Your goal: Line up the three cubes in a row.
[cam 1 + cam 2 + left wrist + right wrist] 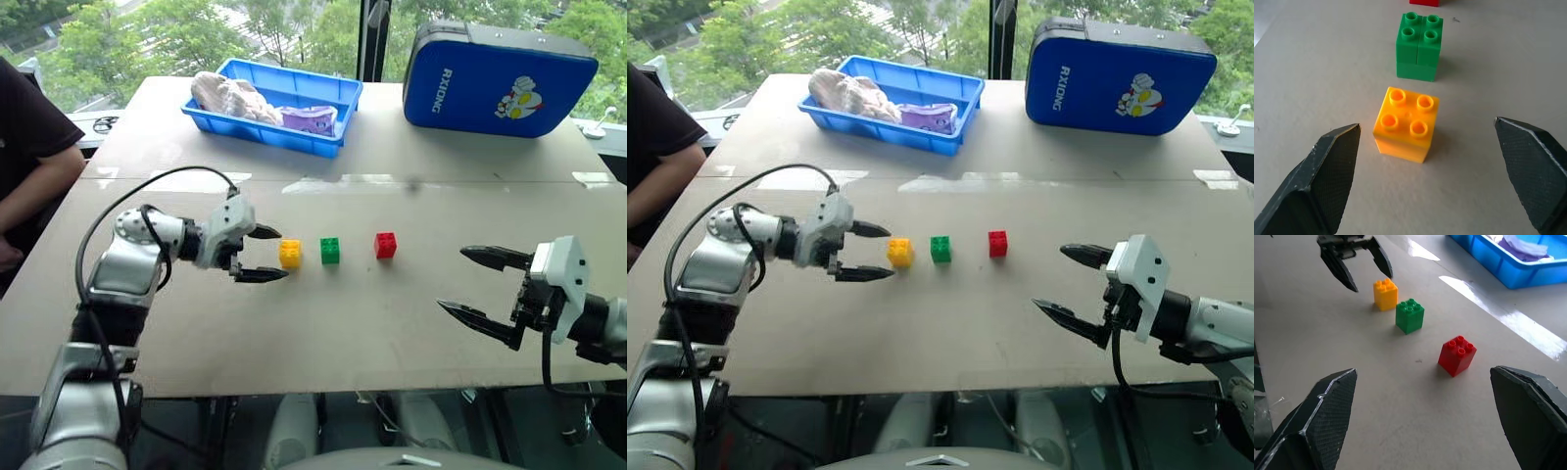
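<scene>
Spread wide, the left end effector (1425, 147) is parked just short of the yellow cube (1406, 123); green cube (1419, 46) and red cube (386, 245) sit beyond in a row on the counter (343, 323). Right end effector (490, 289) is spread too, well apart. Light, stiff, slick plastic is expected, best pinched on flat sides.

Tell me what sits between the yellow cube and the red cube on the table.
The green cube sits between the yellow cube and the red cube, seen in the head views.

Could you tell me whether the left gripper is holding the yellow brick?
No, the left gripper is open, its fingers apart from the yellow brick standing free on the table.
</scene>
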Controlling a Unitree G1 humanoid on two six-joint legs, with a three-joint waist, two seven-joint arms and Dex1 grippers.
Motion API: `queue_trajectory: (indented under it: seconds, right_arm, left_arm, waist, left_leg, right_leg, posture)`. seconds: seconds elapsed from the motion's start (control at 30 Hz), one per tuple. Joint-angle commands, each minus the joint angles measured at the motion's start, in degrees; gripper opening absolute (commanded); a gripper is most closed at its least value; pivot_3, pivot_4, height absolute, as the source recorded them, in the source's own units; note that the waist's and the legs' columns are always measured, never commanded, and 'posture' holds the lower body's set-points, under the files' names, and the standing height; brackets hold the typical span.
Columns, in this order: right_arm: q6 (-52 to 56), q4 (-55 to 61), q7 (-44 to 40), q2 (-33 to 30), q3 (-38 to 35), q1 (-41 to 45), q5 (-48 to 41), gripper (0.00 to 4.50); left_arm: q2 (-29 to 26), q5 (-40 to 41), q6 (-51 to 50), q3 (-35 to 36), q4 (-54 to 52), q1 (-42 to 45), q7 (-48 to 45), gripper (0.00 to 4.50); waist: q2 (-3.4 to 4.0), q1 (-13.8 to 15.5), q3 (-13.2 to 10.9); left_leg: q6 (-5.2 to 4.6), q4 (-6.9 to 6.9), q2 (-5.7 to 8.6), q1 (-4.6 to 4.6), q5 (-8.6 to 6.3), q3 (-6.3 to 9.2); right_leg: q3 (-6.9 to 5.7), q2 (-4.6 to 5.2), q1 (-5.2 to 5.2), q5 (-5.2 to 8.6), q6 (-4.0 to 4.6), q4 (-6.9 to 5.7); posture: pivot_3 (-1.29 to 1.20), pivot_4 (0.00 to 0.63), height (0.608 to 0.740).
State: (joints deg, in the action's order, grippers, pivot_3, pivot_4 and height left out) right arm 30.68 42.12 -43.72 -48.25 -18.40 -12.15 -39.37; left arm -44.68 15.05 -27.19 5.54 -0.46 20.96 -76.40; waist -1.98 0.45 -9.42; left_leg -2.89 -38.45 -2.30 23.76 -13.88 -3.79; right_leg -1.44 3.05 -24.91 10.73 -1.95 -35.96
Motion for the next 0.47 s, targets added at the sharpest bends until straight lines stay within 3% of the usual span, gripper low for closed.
queue_trajectory:
  seconds: [0.03, 0.23, 0.47]
  right_arm:
    - [-3.4, -2.5, -0.7, 1.3, -4.1, -2.5, 2.6, 4.50]
    - [-8.0, -8.1, -3.2, 3.2, -7.7, -10.5, 7.9, 4.50]
    - [-11.7, -12.5, -7.7, 4.4, -11.0, -15.6, 8.6, 4.50]
  left_arm:
    - [4.3, 10.6, -13.5, 13.2, -18.8, -11.0, 11.6, 4.45]
    - [13.1, 16.1, -16.7, 22.6, -33.8, -29.9, 23.7, 4.45]
    - [15.6, 14.6, -7.8, 23.6, -34.6, -45.3, 24.8, 4.45]
  waist:
    - [0.02, 0.2, 0.0]
    - [0.10, 0.5, 0.2]
    - [0.43, 0.4, 0.4]
  left_leg:
    - [0.00, 0.00, 0.00, 0.01, 0.00, 0.01]
    - [0.02, -0.01, 0.06, -0.13, 0.00, 0.16]
    - [0.03, -0.01, 0.07, -0.26, -0.02, 0.18]
  right_leg:
    - [-0.01, 0.00, 0.00, 0.01, -0.02, 0.04]
    - [-0.12, 0.07, 0.19, 0.02, -0.02, 0.05]
    - [-0.13, 0.06, 0.26, 0.03, -0.01, 0.07]
  posture:
    - [0.00, 0.150, 0.740]
    - [0.00, 0.150, 0.740]
    - [0.00, 0.150, 0.740]
